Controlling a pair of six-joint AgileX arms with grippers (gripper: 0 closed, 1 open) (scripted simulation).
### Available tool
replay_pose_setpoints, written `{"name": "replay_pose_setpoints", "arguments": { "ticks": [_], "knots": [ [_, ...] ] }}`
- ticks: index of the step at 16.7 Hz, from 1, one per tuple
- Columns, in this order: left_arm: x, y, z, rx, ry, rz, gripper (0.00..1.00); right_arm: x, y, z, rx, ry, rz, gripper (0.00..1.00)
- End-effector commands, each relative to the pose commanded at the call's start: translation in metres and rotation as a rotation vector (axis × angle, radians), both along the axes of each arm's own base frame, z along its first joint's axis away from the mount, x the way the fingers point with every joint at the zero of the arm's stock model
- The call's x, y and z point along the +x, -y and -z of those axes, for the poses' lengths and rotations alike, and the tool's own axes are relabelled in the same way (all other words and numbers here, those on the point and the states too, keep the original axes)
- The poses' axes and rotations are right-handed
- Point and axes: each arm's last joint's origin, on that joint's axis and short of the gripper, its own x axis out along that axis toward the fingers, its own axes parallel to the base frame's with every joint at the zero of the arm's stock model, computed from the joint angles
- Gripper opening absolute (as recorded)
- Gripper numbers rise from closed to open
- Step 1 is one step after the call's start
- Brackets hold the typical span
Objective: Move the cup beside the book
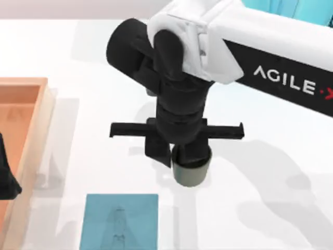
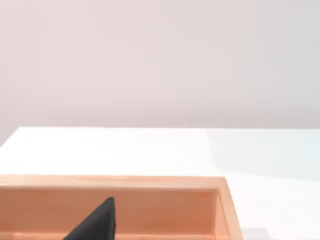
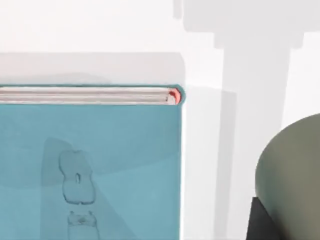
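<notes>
One right gripper [image 1: 190, 156] was clamped on the olive-grey cylindrical cup [image 1: 191, 171]; releasing early risked toppling it against the flat teal-blue book [image 1: 122, 221].

The right arm [image 1: 270, 57] has a white shell with a black panel lettered "AGILE·X"; its wrist and tool [image 1: 182, 151] are matt black.

Top view looks steeply down, close over the white table [image 1: 270, 208]. Right wrist view, close, shares the flat teal-blue rectangular book [image 1: 121, 221] [image 3: 100, 160]. Left wrist view faces level across the orange wooden tray [image 2: 150, 200] [image 1: 21, 120].
</notes>
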Motion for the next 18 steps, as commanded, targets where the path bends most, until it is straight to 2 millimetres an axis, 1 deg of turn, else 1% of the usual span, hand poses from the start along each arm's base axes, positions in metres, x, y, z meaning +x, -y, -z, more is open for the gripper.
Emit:
{"name": "replay_pose_setpoints", "arguments": {
  "ticks": [3,9,11,14,18],
  "knots": [
    [0.0,0.0,0.0,0.0,0.0,0.0,1.0,-0.001,0.0,0.015,0.01,0.0,-0.005,0.0],
    [0.0,0.0,0.0,0.0,0.0,0.0,1.0,-0.001,0.004,0.053,0.015,0.0,-0.008,0.0],
    [0.0,0.0,0.0,0.0,0.0,0.0,1.0,-0.001,0.005,0.057,0.005,0.001,-0.009,0.0],
    [0.0,0.0,0.0,0.0,0.0,0.0,1.0,-0.001,0.005,0.057,0.005,0.001,-0.009,0.0],
    [0.0,0.0,0.0,0.0,0.0,0.0,1.0,-0.001,0.005,0.057,0.005,0.001,-0.009,0.3]
  ]
}}
